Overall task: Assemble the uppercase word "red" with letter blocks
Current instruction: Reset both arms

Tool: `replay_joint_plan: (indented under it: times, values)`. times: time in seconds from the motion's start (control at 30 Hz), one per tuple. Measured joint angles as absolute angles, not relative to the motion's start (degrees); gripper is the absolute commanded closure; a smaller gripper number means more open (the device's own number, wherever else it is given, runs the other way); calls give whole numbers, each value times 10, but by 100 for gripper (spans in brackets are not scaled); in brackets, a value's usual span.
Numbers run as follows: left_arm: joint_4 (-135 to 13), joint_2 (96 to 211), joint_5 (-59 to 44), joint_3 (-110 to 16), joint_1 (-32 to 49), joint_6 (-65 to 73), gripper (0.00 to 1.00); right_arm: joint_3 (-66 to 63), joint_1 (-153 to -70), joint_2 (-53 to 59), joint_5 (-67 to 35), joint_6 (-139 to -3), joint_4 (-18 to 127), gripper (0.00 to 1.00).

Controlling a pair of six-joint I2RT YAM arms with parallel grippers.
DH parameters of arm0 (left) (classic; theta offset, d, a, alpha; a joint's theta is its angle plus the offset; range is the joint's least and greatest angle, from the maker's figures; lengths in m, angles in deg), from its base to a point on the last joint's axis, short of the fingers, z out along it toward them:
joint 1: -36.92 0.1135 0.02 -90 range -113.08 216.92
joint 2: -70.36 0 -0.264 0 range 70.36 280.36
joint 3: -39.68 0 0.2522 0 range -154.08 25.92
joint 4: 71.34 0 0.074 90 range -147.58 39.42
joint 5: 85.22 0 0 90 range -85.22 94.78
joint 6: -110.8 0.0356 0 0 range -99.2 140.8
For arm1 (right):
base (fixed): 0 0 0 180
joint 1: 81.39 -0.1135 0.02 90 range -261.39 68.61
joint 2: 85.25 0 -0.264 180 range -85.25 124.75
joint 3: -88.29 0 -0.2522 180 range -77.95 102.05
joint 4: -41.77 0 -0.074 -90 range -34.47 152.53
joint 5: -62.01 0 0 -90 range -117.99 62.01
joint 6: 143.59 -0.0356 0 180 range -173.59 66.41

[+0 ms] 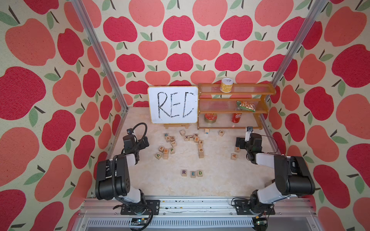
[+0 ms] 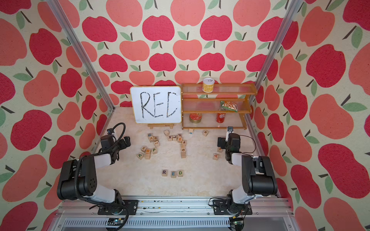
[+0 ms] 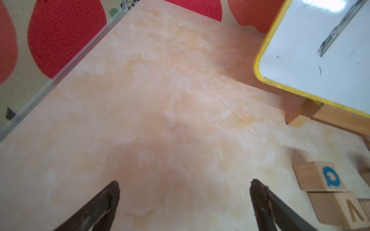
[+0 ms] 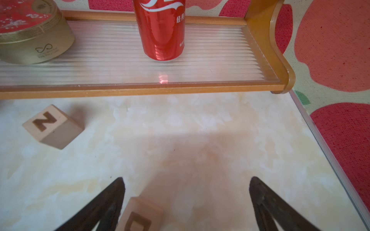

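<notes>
Row near the desk's point(image 1: 220, 180) front edge, about midway between its side edges: R block point(image 1: 184, 172), E block point(image 1: 193, 174), D block point(image 1: 200, 173). Letters face up and read RED from the arms' side in both top views. E and D are just beside each other, with R a touch further off. I can't tell whether any of them touch.

Left gripper point(image 3: 184, 183): jaws spread wide, nothing between them, over bare desk toward the left edge. Q block point(image 3: 320, 176) lies off to one side of it, with the whiteboard point(image 1: 173, 105) at the back edge.

Right gripper point(image 4: 186, 180): jaws also spread wide, near the right edge in front of the shelf point(image 4: 140, 89). One loose block point(image 4: 140, 216) lies on the desk below it, next to one finger and not clamped. N block point(image 4: 53, 126) is further off and the red can point(image 4: 163, 30) stands on the shelf.

Both grippers are well apart from the RED row. Remaining blocks are scattered mid-desk point(image 1: 192, 140).
</notes>
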State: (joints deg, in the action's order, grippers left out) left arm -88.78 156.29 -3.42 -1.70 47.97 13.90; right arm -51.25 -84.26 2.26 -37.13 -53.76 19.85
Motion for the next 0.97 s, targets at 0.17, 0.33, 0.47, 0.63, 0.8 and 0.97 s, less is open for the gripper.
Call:
replay_joint_plan:
  times: [0.17, 0.33, 0.47, 0.63, 0.8, 0.97]
  values:
    - [-957, 1589, -23, 8, 441, 173, 1, -577, -843, 43, -370, -531, 84, 1]
    - [-988, 1597, -12, 8, 430, 189, 1, -572, -844, 43, -370, -527, 57, 1]
    - [-1001, 1597, -6, 8, 430, 193, 1, -572, -845, 42, -370, -527, 55, 1]
    - [-1005, 1597, -6, 8, 430, 193, 1, -572, -845, 42, -370, -525, 55, 1]
    - [-1007, 1597, -6, 8, 430, 195, 1, -572, -845, 42, -370, -525, 55, 1]
    - [-1007, 1597, -6, 8, 430, 195, 1, -572, -845, 42, -370, -525, 55, 1]
